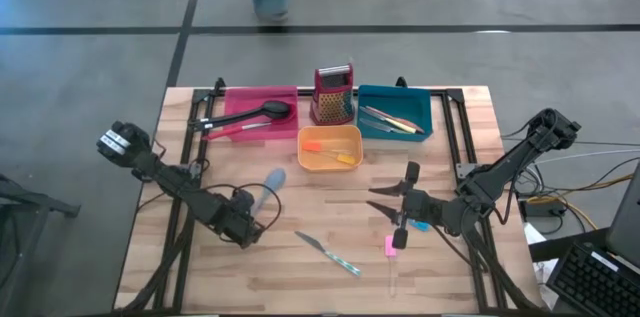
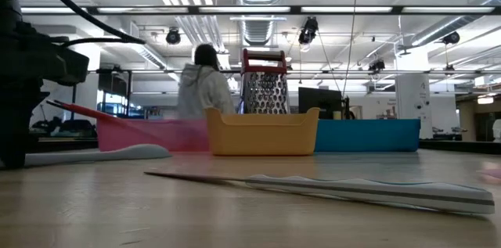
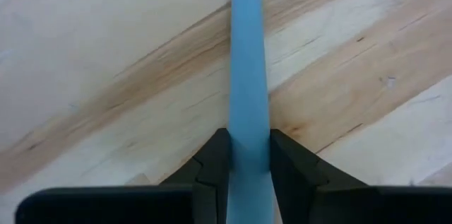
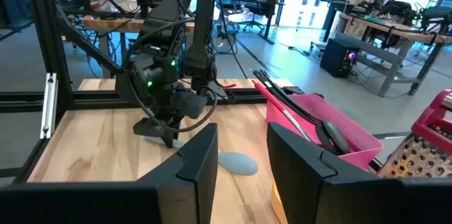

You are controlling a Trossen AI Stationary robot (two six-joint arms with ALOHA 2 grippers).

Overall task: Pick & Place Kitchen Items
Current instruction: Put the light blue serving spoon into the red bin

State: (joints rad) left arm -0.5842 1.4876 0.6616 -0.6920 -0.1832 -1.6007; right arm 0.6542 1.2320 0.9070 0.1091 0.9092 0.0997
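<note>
Down on the left half of the wooden table (image 1: 200, 287), the left gripper (image 1: 262, 219) sat low with its fingers (image 3: 215, 157) pressed against both sides of the light-blue spatula's (image 1: 270, 185) handle, clamped on it. The spatula still lay flat on the wood, its blade end pointing toward the trays.

Right gripper (image 1: 400, 207) hovered over the right half of the table, fingers (image 4: 201, 157) apart with an empty gap between them, holding nothing. Just beside it lay a pink piece (image 1: 390, 246) and a small blue piece (image 1: 419, 225).

A knife with a striped handle (image 1: 330, 252) lay loose near the front middle, between the two arms.

At the back of the table:
- pink tray (image 1: 240, 102), holding a long black spoon (image 1: 262, 112) and a red-handled utensil (image 1: 235, 129)
- red box grater (image 1: 334, 95), upright, between the pink and teal trays
- teal tray (image 1: 420, 107), with several slim utensils (image 1: 390, 119) inside
- orange tray (image 1: 330, 139), just in front of the grater, with a small orange piece (image 1: 313, 145) and a yellow-orange piece (image 1: 347, 159) in it

A person (image 2: 202, 84) stood in the room beyond the table.
</note>
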